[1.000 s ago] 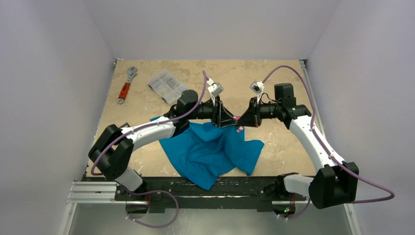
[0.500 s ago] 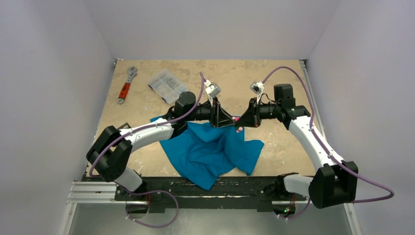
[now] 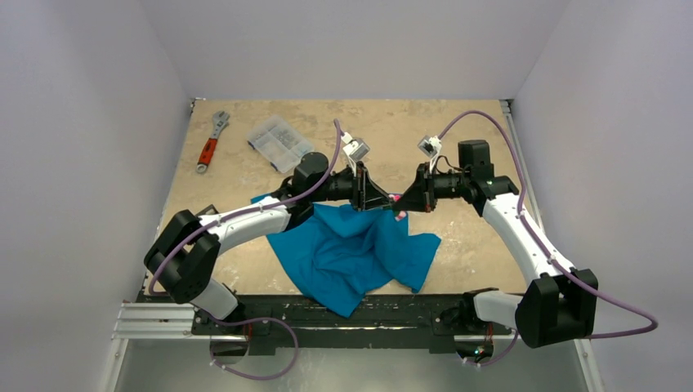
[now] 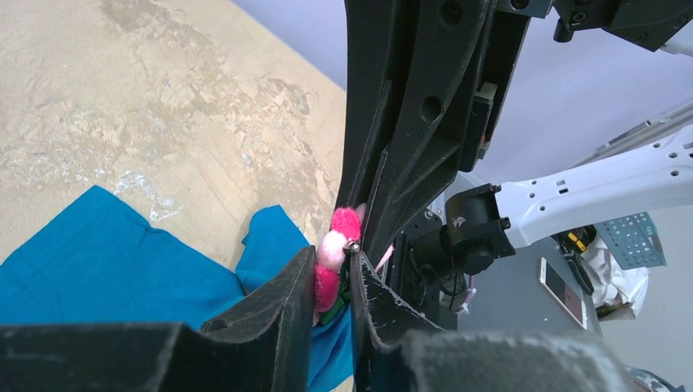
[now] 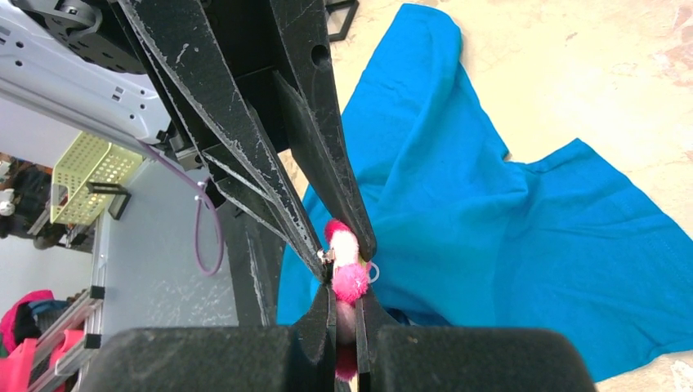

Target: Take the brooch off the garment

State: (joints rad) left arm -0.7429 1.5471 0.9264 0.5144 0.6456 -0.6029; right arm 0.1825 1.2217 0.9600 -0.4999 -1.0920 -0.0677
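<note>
Right gripper (image 5: 347, 309) clamps the fluffy brooch (image 5: 351, 278), likely light and squashy, best pinched close to the garment (image 5: 507, 212); left gripper (image 4: 333, 276) grips it too

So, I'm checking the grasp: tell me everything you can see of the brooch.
The brooch is a small, fuzzy stick banded in pink-red and pale pink, with a metal bit at its edge. It is held over the teal garment, pinched between the tips of the left gripper and the right gripper. Its fastening is hidden.
</note>
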